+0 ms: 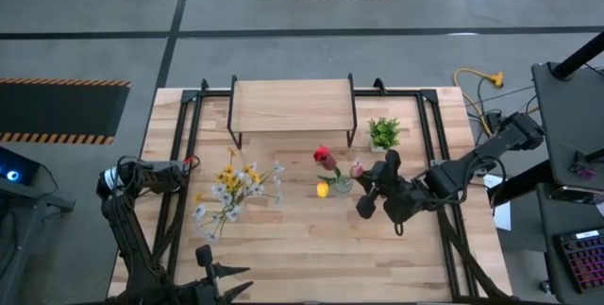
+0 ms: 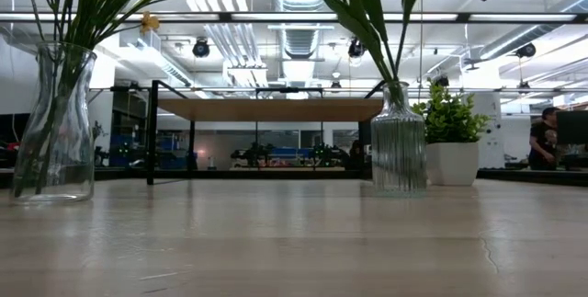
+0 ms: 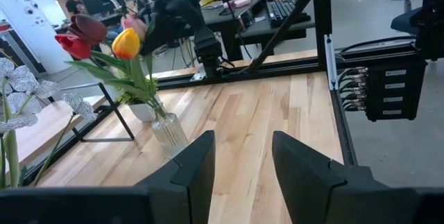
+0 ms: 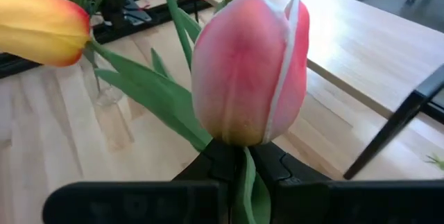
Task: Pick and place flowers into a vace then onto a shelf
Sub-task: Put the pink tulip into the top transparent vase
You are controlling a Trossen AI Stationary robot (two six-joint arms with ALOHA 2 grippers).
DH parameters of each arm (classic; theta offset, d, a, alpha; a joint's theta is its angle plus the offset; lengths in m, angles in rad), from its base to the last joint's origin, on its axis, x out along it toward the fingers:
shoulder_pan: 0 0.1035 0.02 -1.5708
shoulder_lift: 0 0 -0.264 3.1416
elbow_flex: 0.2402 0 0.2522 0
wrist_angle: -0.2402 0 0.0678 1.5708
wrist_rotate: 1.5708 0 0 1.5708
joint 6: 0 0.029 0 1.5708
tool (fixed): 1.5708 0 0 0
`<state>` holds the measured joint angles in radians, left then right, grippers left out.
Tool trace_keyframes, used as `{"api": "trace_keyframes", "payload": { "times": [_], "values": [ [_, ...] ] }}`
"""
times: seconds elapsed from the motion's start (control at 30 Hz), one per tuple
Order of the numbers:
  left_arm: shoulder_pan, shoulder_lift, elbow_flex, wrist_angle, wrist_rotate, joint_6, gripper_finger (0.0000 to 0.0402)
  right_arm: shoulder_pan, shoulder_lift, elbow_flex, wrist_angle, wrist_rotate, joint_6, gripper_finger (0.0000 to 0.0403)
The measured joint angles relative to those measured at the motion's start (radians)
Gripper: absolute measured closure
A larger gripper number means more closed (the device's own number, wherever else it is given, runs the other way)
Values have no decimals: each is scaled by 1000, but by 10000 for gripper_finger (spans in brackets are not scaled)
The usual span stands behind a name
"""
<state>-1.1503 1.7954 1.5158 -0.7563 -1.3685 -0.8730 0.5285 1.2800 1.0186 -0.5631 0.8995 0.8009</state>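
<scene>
A ribbed glass vase point(image 2: 398, 150) stands on the table in front of the shelf point(image 1: 293, 105) and holds a red tulip point(image 1: 324, 157) and a yellow tulip point(image 1: 323, 190), both also seen in the left wrist view. My right gripper point(image 1: 366, 180) hovers just right of the vase point(image 1: 342, 185), shut on a pink tulip point(image 4: 250, 68). A second clear vase point(image 2: 55, 122) with white and yellow blossoms point(image 1: 231, 190) stands to the left. My left gripper point(image 3: 243, 151) is open, high above the table's near edge point(image 1: 238, 280), touching nothing. My right gripper pinches the pink tulip's green stem point(image 4: 244, 167) right under the flower head, between its two fingertips point(image 4: 277, 165). The head stands above the fingers, lifted over the vase. In the low view a thin stem point(image 2: 405, 39) runs down from the gripper toward the vase's neck.
A small green potted plant point(image 1: 383, 133) in a white pot point(image 2: 451, 162) sits right of the shelf, behind the ribbed vase. Black frame rails point(image 1: 429, 144) run along both sides of the table. Bare wood point(image 1: 311, 248) lies between the vases and the near edge.
</scene>
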Motion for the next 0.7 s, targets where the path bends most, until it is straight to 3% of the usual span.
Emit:
{"api": "trace_keyframes", "payload": {
  "times": [0.37,0.53,0.7],
  "values": [
    [0,0,0,-12,0,0,274,-6,5,-58,24,-13,11,380],
    [1,0,0,-12,0,0,274,-4,5,-58,23,-16,9,321],
    [1,0,0,-14,0,0,274,-2,4,-35,22,-89,-27,244]
  ]
}}
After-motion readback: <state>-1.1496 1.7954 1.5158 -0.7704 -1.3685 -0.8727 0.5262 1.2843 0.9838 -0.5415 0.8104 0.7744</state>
